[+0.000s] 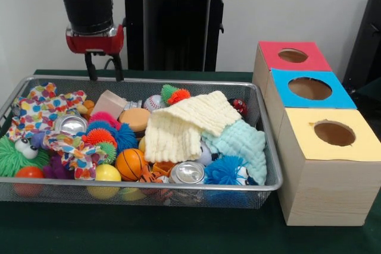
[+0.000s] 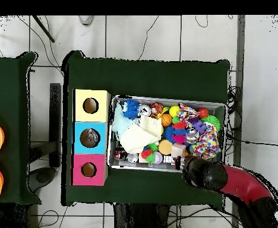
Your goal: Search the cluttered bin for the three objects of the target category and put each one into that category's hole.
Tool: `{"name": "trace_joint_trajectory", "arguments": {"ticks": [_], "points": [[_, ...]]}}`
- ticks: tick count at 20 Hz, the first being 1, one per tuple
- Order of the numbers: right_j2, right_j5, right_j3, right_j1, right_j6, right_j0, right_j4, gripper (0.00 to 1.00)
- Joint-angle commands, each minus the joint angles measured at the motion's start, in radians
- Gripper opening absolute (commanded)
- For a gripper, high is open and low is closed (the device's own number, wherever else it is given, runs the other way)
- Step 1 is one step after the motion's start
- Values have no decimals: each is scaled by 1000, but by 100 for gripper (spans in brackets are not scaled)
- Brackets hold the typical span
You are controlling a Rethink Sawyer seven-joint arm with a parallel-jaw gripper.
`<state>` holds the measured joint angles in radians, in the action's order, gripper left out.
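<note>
Front view: the gripper [image 1: 102, 68] hangs over the far rim of the bin [image 1: 178, 187], jaws apart and empty. The bin sits on the table beside three boxes [image 1: 324, 147] with holes. Cloths [image 1: 184, 126] cover toys inside the bin.

Overhead view: the gripper [image 2: 188, 164] is at the bin's [image 2: 167, 99] robot-side edge. A descent here risks striking the rim, and cloths may hide targets.
</note>
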<state>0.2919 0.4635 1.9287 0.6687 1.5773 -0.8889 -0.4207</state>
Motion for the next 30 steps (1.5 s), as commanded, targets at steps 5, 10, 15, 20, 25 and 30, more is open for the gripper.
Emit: {"name": "trace_joint_trajectory", "arguments": {"ticks": [5,10,15,20,25,30], "points": [[109,-42,-139,-142,-91,-44,-91,100],[118,-62,-151,-169,-80,-54,-116,100],[131,-52,-167,-184,-90,-74,-137,100],[164,-6,-197,-197,-136,-115,-150,100],[190,3,-225,-231,-156,-148,-172,100],[208,7,-232,-250,-166,-173,-190,100]]}}
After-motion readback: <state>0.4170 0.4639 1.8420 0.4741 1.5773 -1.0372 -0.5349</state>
